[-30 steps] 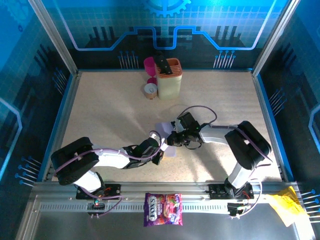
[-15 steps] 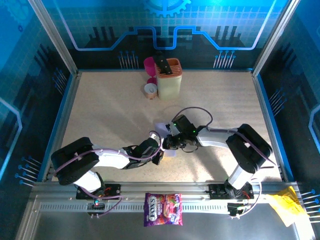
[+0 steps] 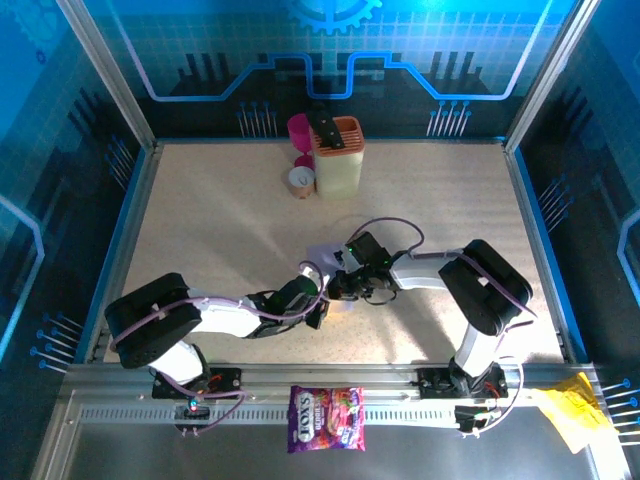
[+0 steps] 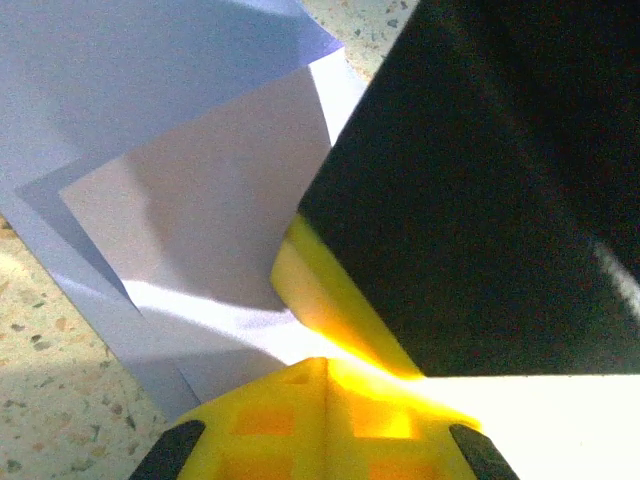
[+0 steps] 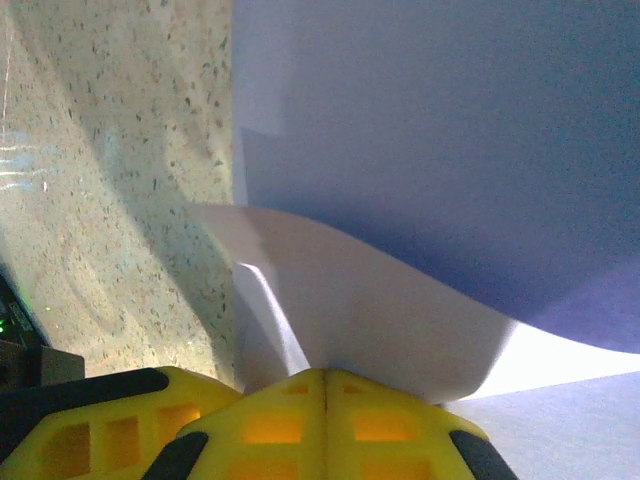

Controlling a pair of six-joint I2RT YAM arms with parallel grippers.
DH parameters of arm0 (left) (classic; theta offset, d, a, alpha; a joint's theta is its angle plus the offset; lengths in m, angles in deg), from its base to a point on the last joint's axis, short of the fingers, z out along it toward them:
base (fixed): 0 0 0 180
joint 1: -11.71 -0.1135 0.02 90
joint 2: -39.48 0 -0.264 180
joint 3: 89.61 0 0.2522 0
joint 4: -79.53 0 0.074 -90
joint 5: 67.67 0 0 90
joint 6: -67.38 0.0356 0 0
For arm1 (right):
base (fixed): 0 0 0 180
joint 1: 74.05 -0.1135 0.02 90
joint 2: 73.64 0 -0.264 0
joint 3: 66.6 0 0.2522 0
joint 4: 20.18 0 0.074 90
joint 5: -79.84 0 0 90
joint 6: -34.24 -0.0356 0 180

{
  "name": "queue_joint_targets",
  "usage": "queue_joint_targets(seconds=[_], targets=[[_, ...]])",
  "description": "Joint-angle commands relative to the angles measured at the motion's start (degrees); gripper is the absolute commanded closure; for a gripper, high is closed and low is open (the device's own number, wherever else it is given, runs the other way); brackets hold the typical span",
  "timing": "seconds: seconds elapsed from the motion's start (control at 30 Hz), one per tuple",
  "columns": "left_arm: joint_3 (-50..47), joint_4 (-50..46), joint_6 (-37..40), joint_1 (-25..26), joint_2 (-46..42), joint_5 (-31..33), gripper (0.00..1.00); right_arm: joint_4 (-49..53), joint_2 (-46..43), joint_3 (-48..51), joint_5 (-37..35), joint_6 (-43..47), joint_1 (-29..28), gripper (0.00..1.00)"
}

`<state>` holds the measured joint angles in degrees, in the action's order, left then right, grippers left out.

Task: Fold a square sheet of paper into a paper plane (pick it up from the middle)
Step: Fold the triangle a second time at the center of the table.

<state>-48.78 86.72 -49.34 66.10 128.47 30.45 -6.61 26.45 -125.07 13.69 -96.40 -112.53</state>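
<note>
Mid-frame from above, left gripper pinches a raised flap of the square sheet of paper (image 5: 450, 150); right gripper pressed together beside it. We fear an uneven pull skews the crease or tears it

The bench (image 3: 220, 220) is a pale beige, finely speckled slab, its flecks plain up close in the wrist views (image 5: 100, 150). A blue strip (image 3: 125, 240) edges its left and right sides. Glossy blue panels enclose it: a back wall (image 3: 420, 40) printed with a grid, a dark circuit-like band and part of a gear emblem (image 3: 332, 10), plus a left wall (image 3: 40, 150) and a right wall (image 3: 610, 130) with line patterns. Silver aluminium posts (image 3: 105, 75) rise at the back corners. A ribbed metal rail (image 3: 110, 395) runs along the near edge, with a dark grey surface (image 3: 120, 455) below it. Light falls from above, brightest near the bench's front edge, right of centre.
</note>
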Motion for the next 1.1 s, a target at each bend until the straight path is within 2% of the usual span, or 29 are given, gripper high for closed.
queue_joint_targets(seconds=[0.0, 0.4, 0.6, 0.8, 0.93, 1.07], targets=[[-1.1, -8.1, -0.9, 0.4, 3.1, -1.0, 1.00, 3.1, 1.1, -1.2, -2.4, 2.1, 2.9, 1.00], [-0.8, -7.4, -1.1, 0.5, 4.4, -1.3, 1.00, 7.7, 3.0, -4.6, -2.6, 6.4, 8.9, 1.00], [-0.6, -7.2, -1.2, 0.7, 4.7, -1.7, 1.00, 7.9, 4.8, -4.5, -2.7, 7.5, 15.4, 1.00], [-0.3, -7.3, -1.3, 0.7, 4.9, -1.5, 1.00, 9.5, 0.8, -3.7, -2.1, 8.9, 20.4, 1.00], [0.0, -7.6, -1.3, 0.9, 4.9, -1.4, 1.00, 10.9, -3.9, -3.0, -0.2, 8.5, 18.9, 1.00], [0.1, -7.7, -1.5, 1.1, 5.0, -1.3, 1.00, 11.0, -8.6, -2.3, -1.7, 6.3, 12.3, 1.00]])
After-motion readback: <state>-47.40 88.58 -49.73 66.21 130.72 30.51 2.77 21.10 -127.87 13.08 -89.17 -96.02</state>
